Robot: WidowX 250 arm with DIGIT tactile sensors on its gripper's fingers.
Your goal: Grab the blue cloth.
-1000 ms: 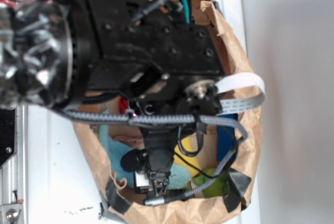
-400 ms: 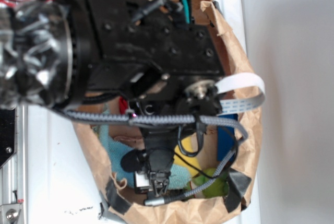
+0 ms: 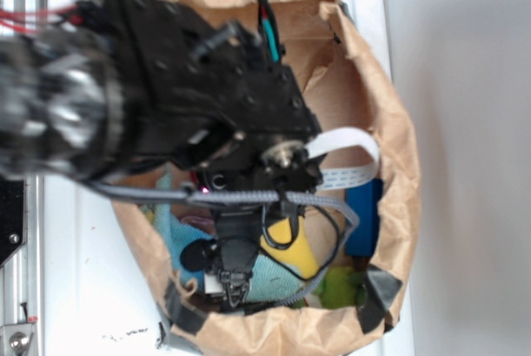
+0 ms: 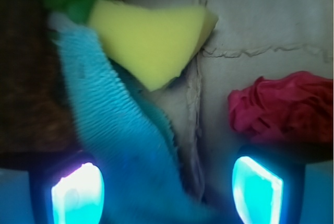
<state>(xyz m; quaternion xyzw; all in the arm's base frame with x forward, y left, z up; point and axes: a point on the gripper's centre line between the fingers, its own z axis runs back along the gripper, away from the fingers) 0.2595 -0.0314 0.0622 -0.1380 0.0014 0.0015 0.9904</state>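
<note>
The blue cloth (image 4: 120,125) is a fuzzy pale teal strip that runs from the upper left down to the bottom centre of the wrist view. It lies between my fingers, closer to the left pad (image 4: 78,192). My gripper (image 4: 167,192) is open around its near end, with the right pad (image 4: 258,190) well apart from it. In the exterior view the gripper (image 3: 235,280) points down into a brown paper bag (image 3: 398,148), with the cloth (image 3: 177,236) beside and under it.
A yellow sponge (image 4: 151,41) lies on the cloth's far part, also visible in the exterior view (image 3: 294,248). A red fabric ball (image 4: 282,106) sits to the right. A dark blue block (image 3: 363,219) and a green object (image 3: 340,285) lie by the bag's wall.
My arm has shifted left and swung in the exterior view, blurred by motion. The gripper sits slightly further left in the bag, and more of the yellow sponge shows.
</note>
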